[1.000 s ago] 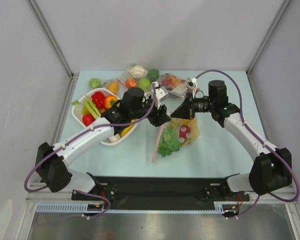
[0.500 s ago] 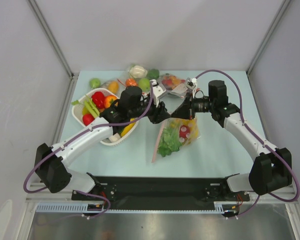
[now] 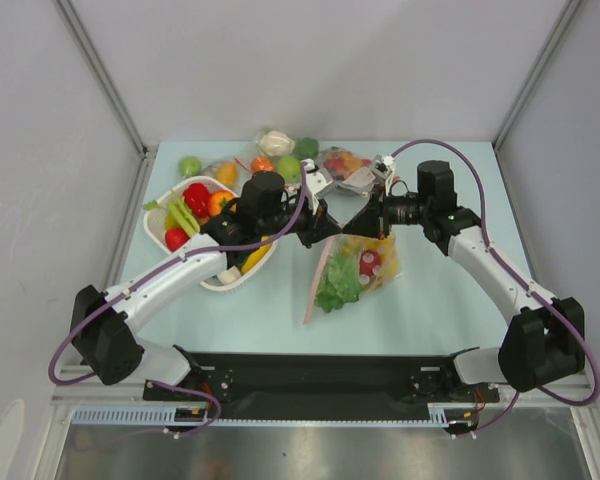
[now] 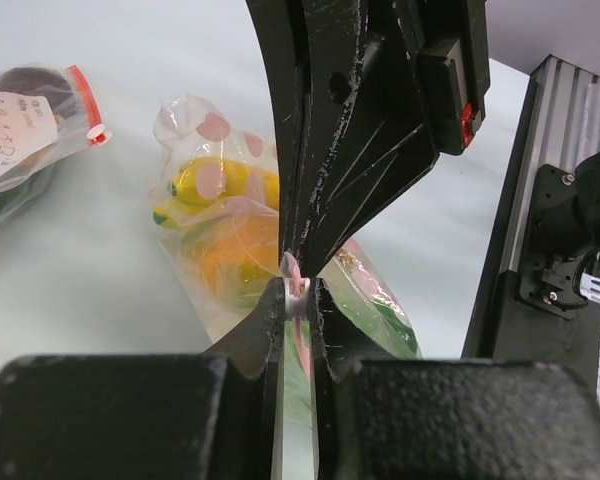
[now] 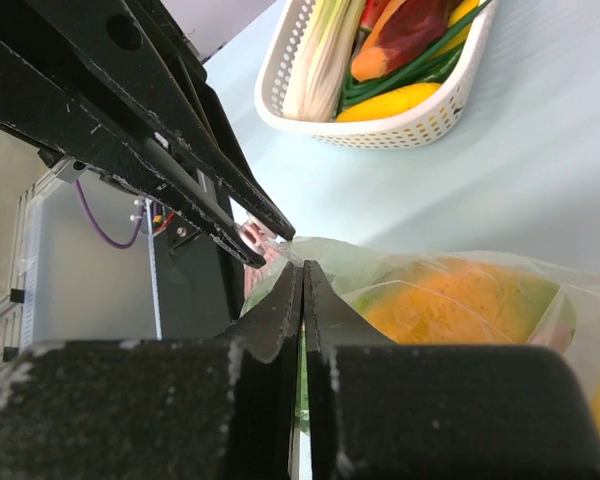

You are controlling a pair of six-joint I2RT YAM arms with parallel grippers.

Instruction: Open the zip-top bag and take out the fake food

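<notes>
The zip-top bag (image 3: pixel 365 272) lies at mid table, its top edge lifted between both grippers. Its pinkish-red zip strip (image 3: pixel 315 290) runs down its left side. Inside it I see green lettuce (image 3: pixel 334 291), a red piece (image 3: pixel 368 263) and orange-yellow fruit (image 3: pixel 382 246). My left gripper (image 3: pixel 329 228) is shut on the zip strip, with the strip's white-pink end (image 4: pixel 296 290) between its fingertips. The left wrist view also shows the banana bunch (image 4: pixel 215 184) and orange fruit (image 4: pixel 242 256) through the plastic. My right gripper (image 3: pixel 353 228) is shut on the bag's film (image 5: pixel 380 270), tip to tip with the left.
A white basket (image 3: pixel 220 284) of peppers, tomato and leek stands left of the bag, and shows in the right wrist view (image 5: pixel 410 125). Other bagged and loose foods lie at the back (image 3: pixel 280 150). A labelled bag of dark items (image 4: pixel 30 130) lies beyond the zip-top bag.
My left gripper has closed on the zip strip, barely moving from its place. The right arm has barely moved.
</notes>
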